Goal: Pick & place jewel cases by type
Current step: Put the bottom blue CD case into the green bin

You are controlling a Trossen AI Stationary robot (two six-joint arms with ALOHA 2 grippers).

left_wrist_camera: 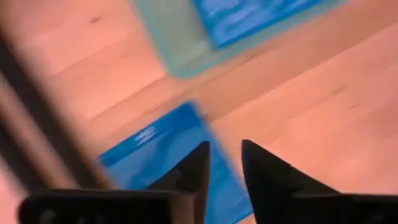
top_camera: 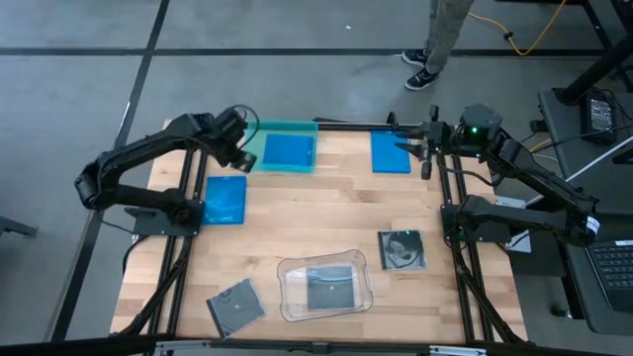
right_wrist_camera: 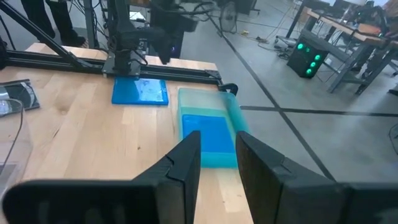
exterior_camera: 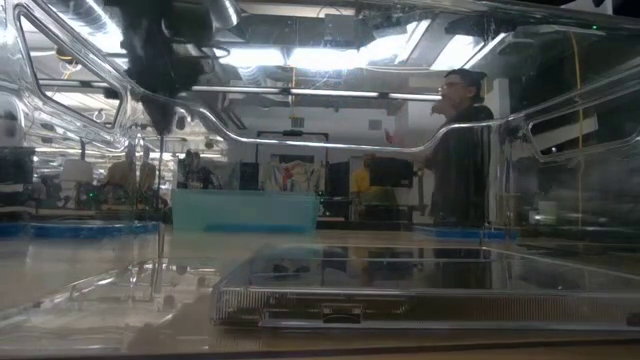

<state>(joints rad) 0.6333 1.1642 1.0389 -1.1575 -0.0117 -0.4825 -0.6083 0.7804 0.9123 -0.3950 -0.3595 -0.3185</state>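
Note:
A teal tray (top_camera: 259, 144) at the back of the table holds one blue jewel case (top_camera: 290, 150). My left gripper (top_camera: 240, 150) hangs in front of the tray's left end, fingers a narrow gap apart with nothing between them (left_wrist_camera: 225, 167). Under it lies a second blue jewel case (top_camera: 226, 200) (left_wrist_camera: 158, 146). A third blue jewel case (top_camera: 390, 152) lies at the back right, beside my right gripper (top_camera: 421, 150), which is empty with a narrow gap (right_wrist_camera: 217, 155). Two dark jewel cases (top_camera: 401, 249) (top_camera: 235, 305) lie near the front. Another dark jewel case (top_camera: 329, 289) sits inside a clear tray (top_camera: 289, 297).
Black rails (top_camera: 450, 237) frame the table's sides and back. A person (exterior_camera: 465, 150) stands beyond the back edge, with feet (top_camera: 422, 69) showing in the high view. Bare wood lies mid-table between the trays.

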